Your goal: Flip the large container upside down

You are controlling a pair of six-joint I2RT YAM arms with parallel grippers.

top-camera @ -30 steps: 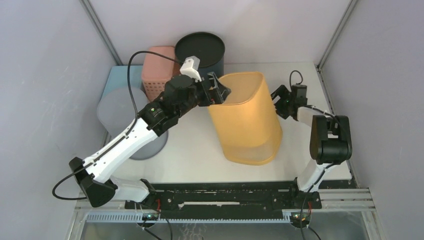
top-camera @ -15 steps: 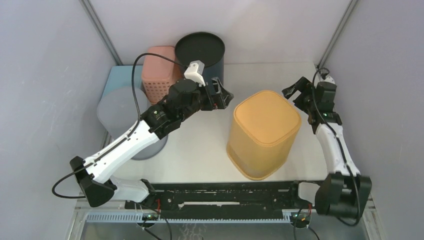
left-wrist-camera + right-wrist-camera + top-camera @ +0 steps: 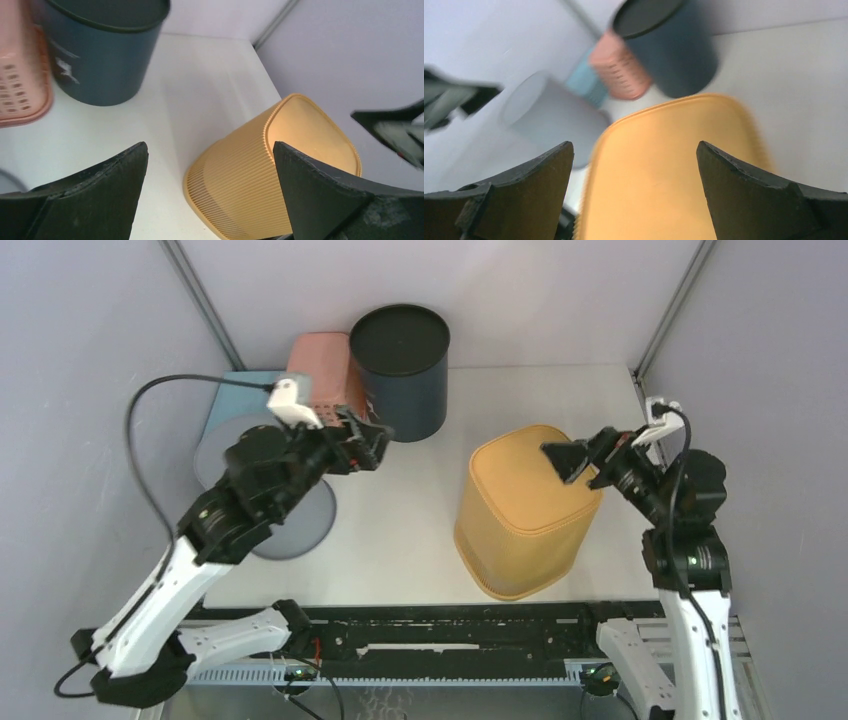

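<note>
The large container (image 3: 520,515) is an orange ribbed bin. It stands bottom-up on the white table, right of centre, with its flat base facing up. It also shows in the left wrist view (image 3: 280,155) and the right wrist view (image 3: 664,180). My left gripper (image 3: 377,445) is open and empty, off to the container's left and well apart from it (image 3: 210,145). My right gripper (image 3: 578,458) is open and empty, hovering over the upturned base at its right edge (image 3: 635,145).
A dark blue round bin (image 3: 400,365) stands at the back, with a pink perforated basket (image 3: 320,375) to its left. A grey round container (image 3: 250,485) and a light blue one (image 3: 235,390) sit at the left, under my left arm. Walls close in on both sides.
The orange container went from tilted between both grippers to standing bottom-up on the table. My left gripper drew back to the left. My right gripper moved above the base.
</note>
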